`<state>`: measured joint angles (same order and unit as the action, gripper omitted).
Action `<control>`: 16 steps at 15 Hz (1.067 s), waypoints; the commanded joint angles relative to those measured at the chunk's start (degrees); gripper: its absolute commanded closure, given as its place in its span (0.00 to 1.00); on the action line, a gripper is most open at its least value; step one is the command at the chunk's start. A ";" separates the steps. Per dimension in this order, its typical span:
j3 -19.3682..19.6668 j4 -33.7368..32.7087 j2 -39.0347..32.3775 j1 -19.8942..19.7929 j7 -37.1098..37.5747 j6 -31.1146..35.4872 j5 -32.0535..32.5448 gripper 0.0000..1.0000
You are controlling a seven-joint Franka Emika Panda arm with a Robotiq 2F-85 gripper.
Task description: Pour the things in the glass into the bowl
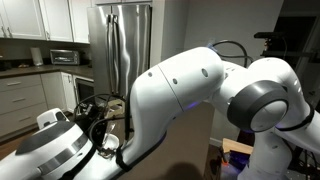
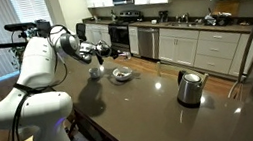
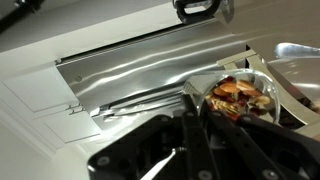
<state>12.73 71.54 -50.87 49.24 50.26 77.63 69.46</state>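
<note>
In the wrist view my gripper (image 3: 232,118) is shut on the glass (image 3: 242,84), its dark fingers on both sides of it. I look into the glass's mouth, which is full of the brown and reddish bits (image 3: 238,96). A pale curved rim at the right edge looks like the white bowl (image 3: 298,72). In an exterior view the gripper (image 2: 105,52) hangs above the dark table, a little left of and above the bowl (image 2: 121,74). The glass is small but can be made out there. In the exterior view from behind the arm, the arm hides the glass and part of the bowl.
A shiny kettle (image 2: 189,87) with a dark handle stands on the dark table (image 2: 153,112), to the right of the bowl. My white arm fills the lower left of an exterior view (image 1: 55,145). Kitchen counters and a stove run along the far wall.
</note>
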 commanded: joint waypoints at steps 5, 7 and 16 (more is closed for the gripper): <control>0.73 3.60 2.26 1.30 1.06 -2.74 0.57 0.96; 0.93 3.59 2.15 1.10 0.94 -2.69 0.48 0.96; 2.48 3.05 1.40 1.56 0.95 -3.45 0.82 0.96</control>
<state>14.44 73.00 -50.79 49.87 50.42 75.86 69.46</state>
